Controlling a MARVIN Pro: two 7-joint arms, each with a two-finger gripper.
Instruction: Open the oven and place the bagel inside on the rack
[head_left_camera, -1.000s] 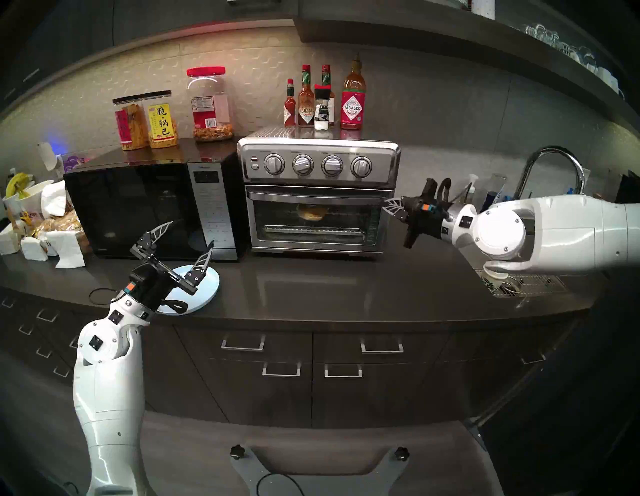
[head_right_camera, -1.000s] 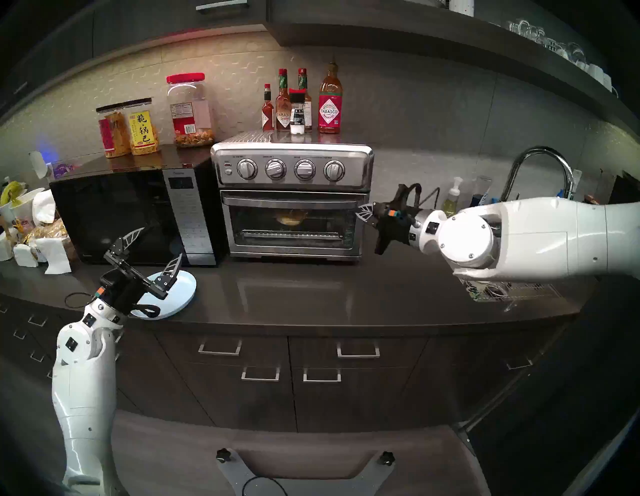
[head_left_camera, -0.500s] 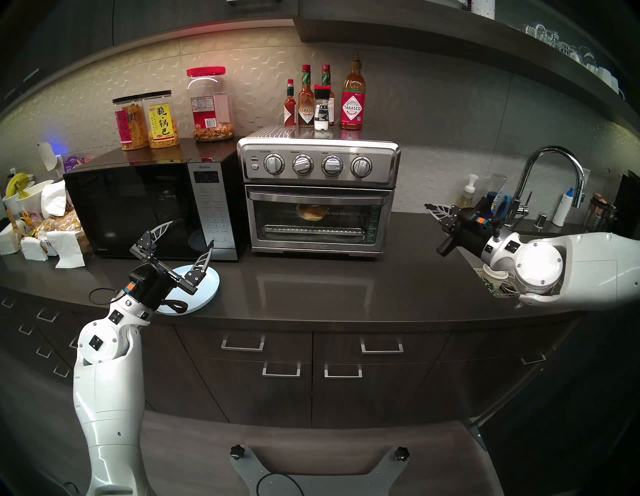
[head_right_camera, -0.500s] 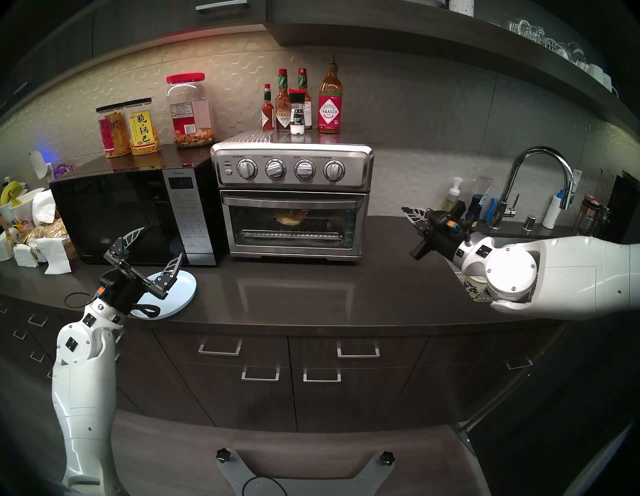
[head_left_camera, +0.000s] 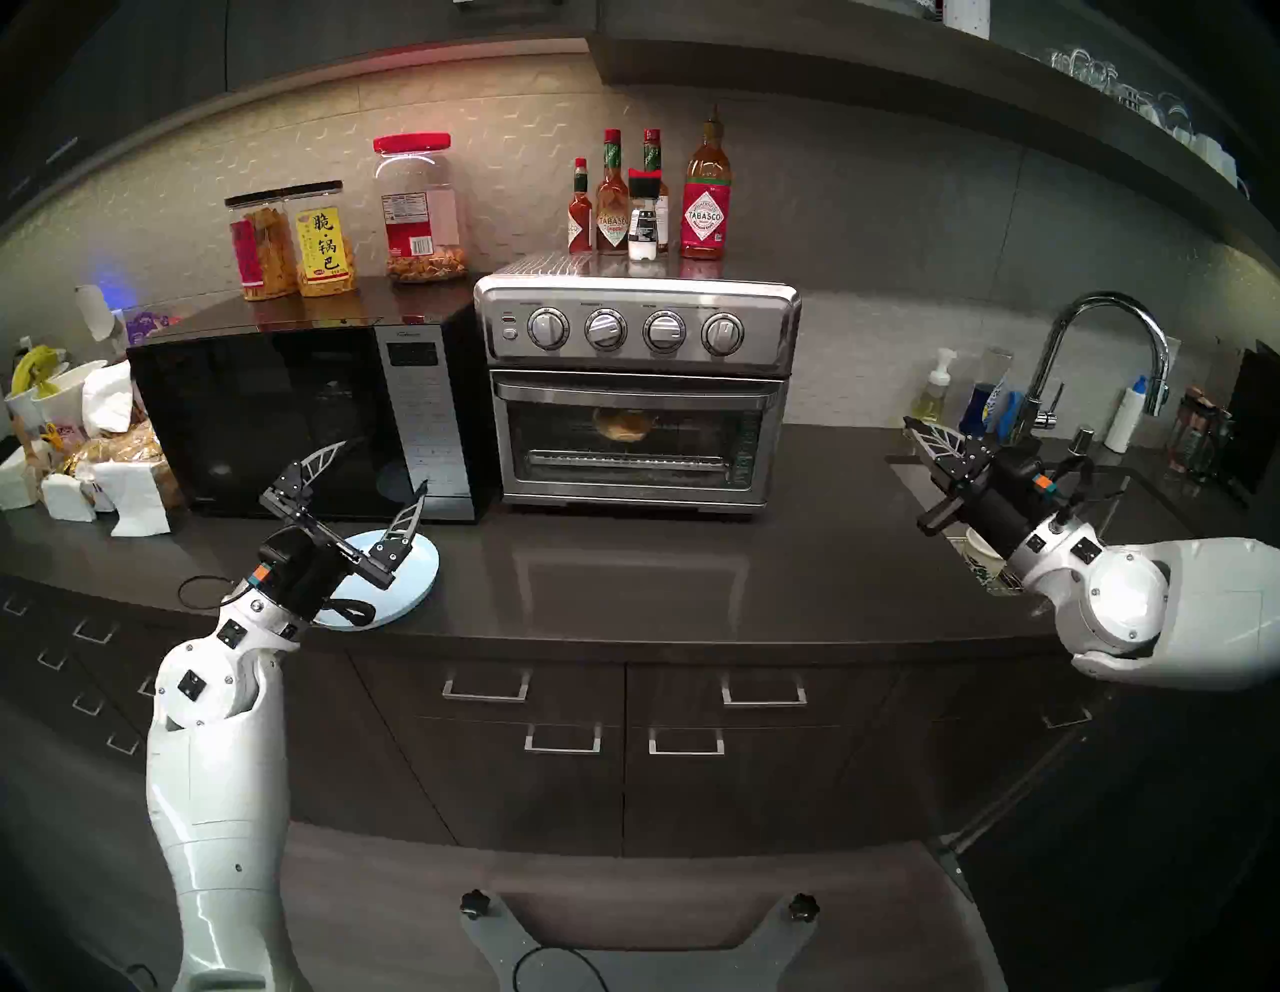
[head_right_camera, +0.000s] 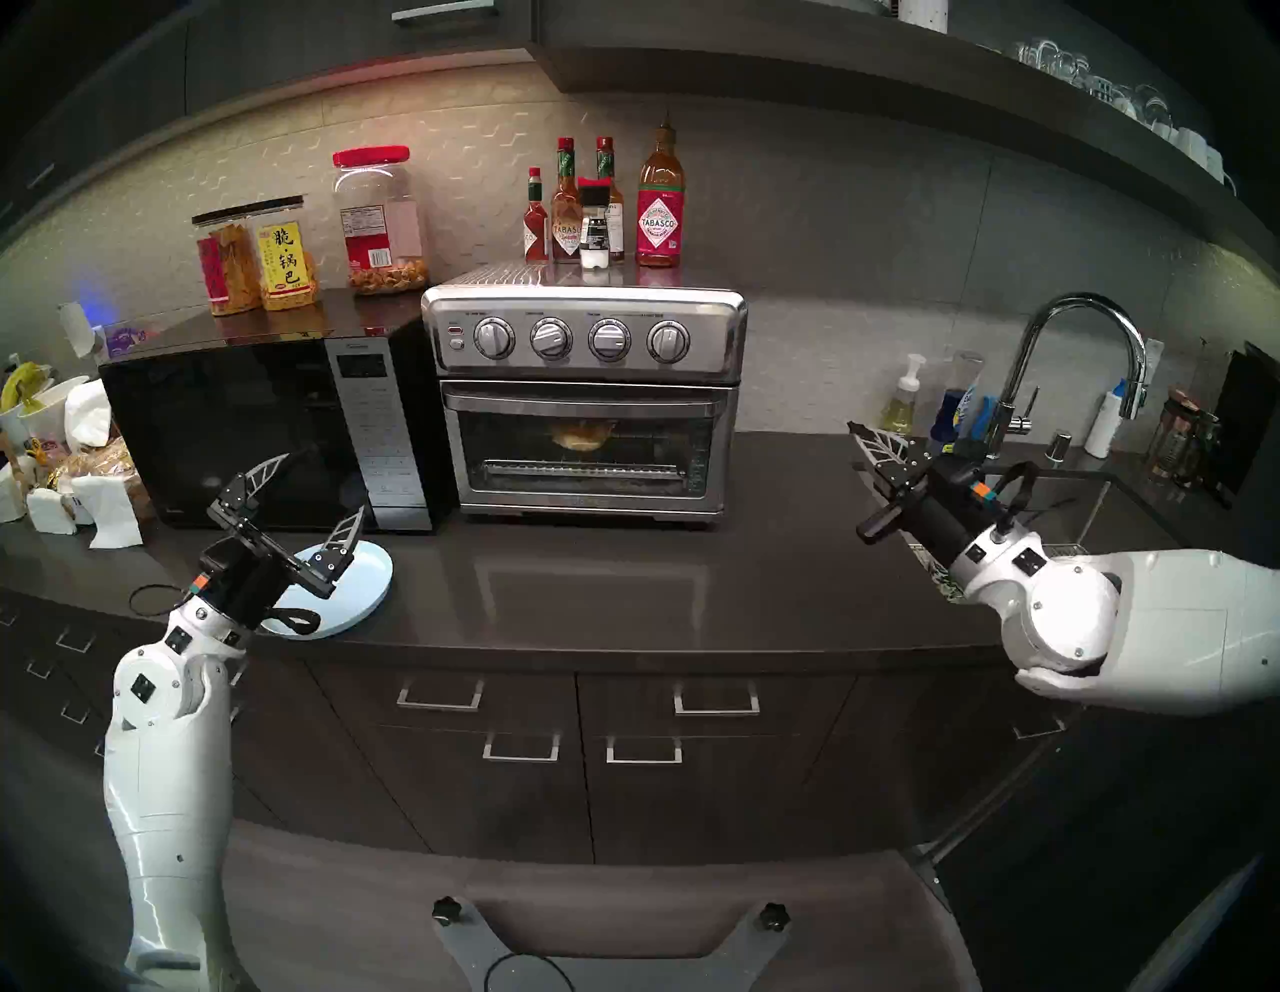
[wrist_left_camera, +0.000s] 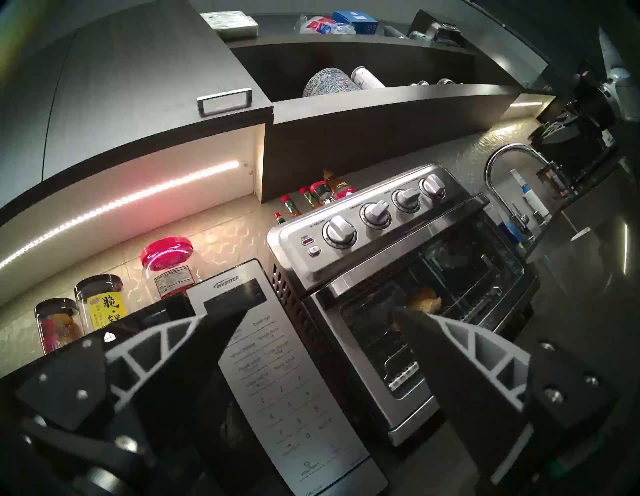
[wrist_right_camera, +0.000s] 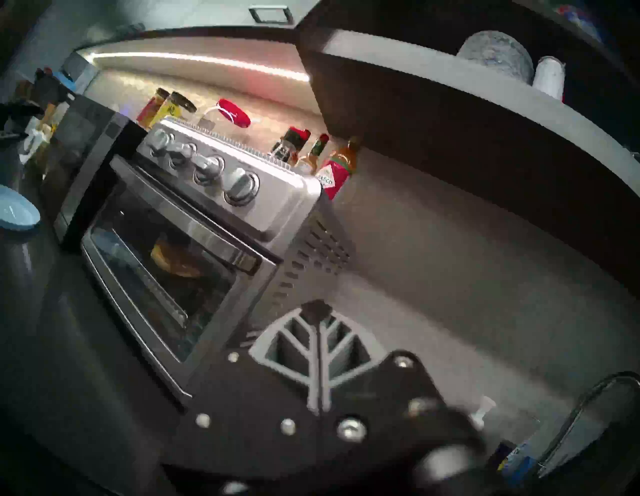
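Note:
The brushed-steel oven (head_left_camera: 637, 332) stands on the counter with its glass door shut and its bar handle (head_left_camera: 637, 393) up. It also shows in the other views (head_right_camera: 585, 332) (wrist_left_camera: 381, 242) (wrist_right_camera: 277, 194). The golden bagel (head_left_camera: 621, 424) (head_right_camera: 580, 435) (wrist_right_camera: 173, 258) lies inside on the wire rack (head_left_camera: 692, 432), seen through the glass. My left gripper (head_left_camera: 383, 465) (wrist_left_camera: 318, 309) is open and empty above the pale blue plate (head_left_camera: 422, 561). My right gripper (head_left_camera: 911, 424) (wrist_right_camera: 317, 304) is shut and empty, well right of the oven, near the sink.
A black microwave (head_left_camera: 277, 415) stands against the oven's left side. Sauce bottles (head_left_camera: 705, 201) stand on the oven's top. The dark oven bottom sits under the rack. A faucet (head_left_camera: 1108, 312), soap bottles and a paper cup (head_left_camera: 983, 554) are around the sink at the right.
My right arm has drawn back from the oven's right side, moving right and toward me to the sink area. The left arm, oven door and bagel have not moved.

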